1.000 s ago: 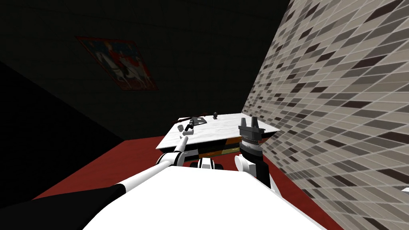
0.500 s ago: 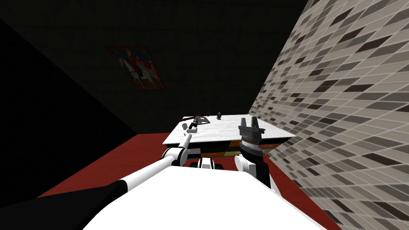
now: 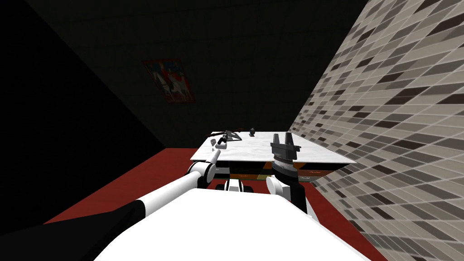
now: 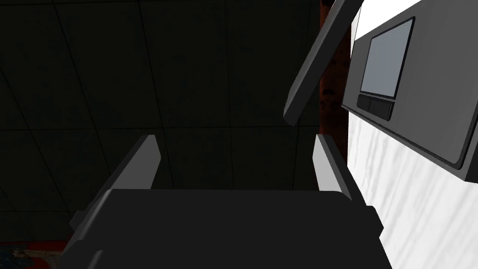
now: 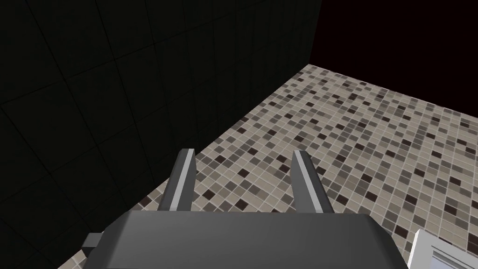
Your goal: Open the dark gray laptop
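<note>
The dark grey laptop point(image 3: 231, 135) lies near the far left corner of a white marble-topped table point(image 3: 272, 152), its lid partly raised. The left wrist view shows the laptop's base with its trackpad point(image 4: 387, 65) and the lifted lid point(image 4: 322, 56) angled away from it. My left gripper point(image 4: 235, 161) is open; the lid's free edge hangs just beyond one finger, with nothing between the fingers. In the head view the left gripper point(image 3: 220, 141) reaches over the table's left side to the laptop. My right gripper point(image 3: 282, 138) stands upright over the table's near edge, open and empty point(image 5: 242, 180).
A small dark object point(image 3: 252, 132) stands at the table's far edge, and a small pale object point(image 3: 211, 142) sits by its left edge. A mosaic-tiled wall point(image 3: 398, 113) runs close along the right. Red floor point(image 3: 136, 181) lies to the left, under a dim wall with a picture point(image 3: 170, 81).
My head view has swung, so the table and picture sit further right. The left gripper stays at the laptop, whose lid now stands higher. The right arm holds still.
</note>
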{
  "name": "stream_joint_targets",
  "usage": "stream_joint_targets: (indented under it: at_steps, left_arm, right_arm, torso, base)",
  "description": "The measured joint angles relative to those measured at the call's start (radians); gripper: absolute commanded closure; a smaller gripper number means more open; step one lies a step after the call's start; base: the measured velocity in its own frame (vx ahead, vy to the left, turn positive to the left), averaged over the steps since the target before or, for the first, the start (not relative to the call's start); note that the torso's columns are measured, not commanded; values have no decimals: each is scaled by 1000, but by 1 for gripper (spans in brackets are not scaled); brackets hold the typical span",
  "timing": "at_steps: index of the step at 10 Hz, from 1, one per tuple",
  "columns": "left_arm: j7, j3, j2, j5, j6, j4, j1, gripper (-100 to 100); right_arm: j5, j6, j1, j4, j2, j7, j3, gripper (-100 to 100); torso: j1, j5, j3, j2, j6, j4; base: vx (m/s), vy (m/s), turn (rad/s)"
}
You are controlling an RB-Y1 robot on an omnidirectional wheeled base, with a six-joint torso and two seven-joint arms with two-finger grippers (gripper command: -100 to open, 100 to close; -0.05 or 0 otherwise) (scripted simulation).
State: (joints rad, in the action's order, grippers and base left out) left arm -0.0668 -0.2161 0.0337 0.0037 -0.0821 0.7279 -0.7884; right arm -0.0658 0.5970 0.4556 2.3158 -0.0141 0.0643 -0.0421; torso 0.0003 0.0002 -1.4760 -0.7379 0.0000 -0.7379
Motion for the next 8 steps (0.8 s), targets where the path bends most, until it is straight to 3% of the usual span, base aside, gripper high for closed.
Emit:
stream_joint_targets:
  at_steps: [1, 2, 3, 8]
  left_arm:
    - [-4, 21, 5, 6, -12, -34, -29, -100]
    - [-10, 20, 5, 10, -42, -117, -85, -100]
    - [-11, 19, 5, 10, -49, -128, -91, 0]
    - [-11, 19, 5, 10, -49, -127, -90, 0]
  right_arm:
    - [0, 0, 0, 0, 0, 0, 0, 0]
    - [0, 0, 0, 0, 0, 0, 0, 0]
    - [0, 0, 0, 0, 0, 0, 0, 0]
    - [0, 0, 0, 0, 0, 0, 0, 0]
  torso:
    - [1, 0, 0, 0, -1, 0]
    - [-1, 0, 0, 0, 1, 0]
    - [-1, 0, 0, 0, 0, 0]
    - [0, 0, 0, 0, 0, 0]
  base:
    - [-9, 7, 152]
    - [-2, 4, -13]
    - [0, 0, 0]
    - [0, 0, 0]
